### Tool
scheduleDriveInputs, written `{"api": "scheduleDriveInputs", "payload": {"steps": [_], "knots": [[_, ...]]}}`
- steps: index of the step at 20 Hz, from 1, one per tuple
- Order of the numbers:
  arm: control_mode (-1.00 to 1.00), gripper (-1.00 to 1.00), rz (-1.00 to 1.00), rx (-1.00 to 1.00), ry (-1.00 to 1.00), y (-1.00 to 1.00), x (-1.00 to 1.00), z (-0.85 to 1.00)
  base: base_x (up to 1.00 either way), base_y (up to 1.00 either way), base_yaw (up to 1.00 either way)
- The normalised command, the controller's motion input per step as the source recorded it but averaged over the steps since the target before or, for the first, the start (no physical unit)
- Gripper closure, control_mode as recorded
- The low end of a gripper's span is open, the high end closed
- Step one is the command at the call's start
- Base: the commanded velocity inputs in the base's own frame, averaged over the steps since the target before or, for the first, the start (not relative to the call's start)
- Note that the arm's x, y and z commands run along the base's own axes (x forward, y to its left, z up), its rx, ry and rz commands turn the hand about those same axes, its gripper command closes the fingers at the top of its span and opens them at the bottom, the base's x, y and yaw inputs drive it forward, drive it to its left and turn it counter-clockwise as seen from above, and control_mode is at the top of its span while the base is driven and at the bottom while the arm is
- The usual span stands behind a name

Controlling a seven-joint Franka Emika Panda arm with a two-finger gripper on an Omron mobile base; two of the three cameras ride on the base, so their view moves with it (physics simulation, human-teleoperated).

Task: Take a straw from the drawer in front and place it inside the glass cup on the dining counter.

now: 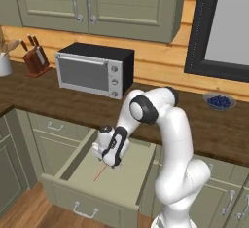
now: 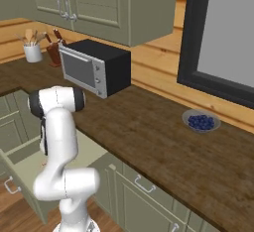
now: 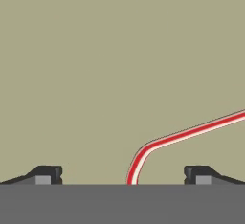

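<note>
We see the drawer (image 1: 127, 180) pulled open under the dark wood worktop (image 1: 44, 98). On its pale floor the straw (image 3: 191, 132) lies between our gripper's (image 3: 123, 174) wide-apart fingers.

Place: a home kitchen, rendered.
Cabinets: sage-green wall cupboards (image 1: 97, 3) above, with matching drawers below.
Worktop: dark wood-grain worktop (image 2: 149, 137) against a pine-plank wall.
Appliance: toaster oven (image 1: 95, 69).
Utensils: knife block (image 1: 36, 59), jar of wooden spoons (image 2: 32, 50).
Food: bowl of blueberries (image 2: 201, 122).
</note>
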Motion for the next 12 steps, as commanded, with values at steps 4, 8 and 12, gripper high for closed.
{"api": "scheduleDriveInputs", "payload": {"steps": [4, 8, 12], "knots": [[-1.00, 1.00, 0.00, -0.02, 0.00, 0.09, 0.00, -0.53, 0.00, 0.00, 0.00], [-1.00, 1.00, 0.00, 0.00, -0.03, 0.00, -0.01, -0.90, 0.00, 0.00, 0.00], [-1.00, 1.00, 0.00, 0.00, -0.16, 0.23, -0.42, -0.98, 0.00, 0.00, 0.00]]}}
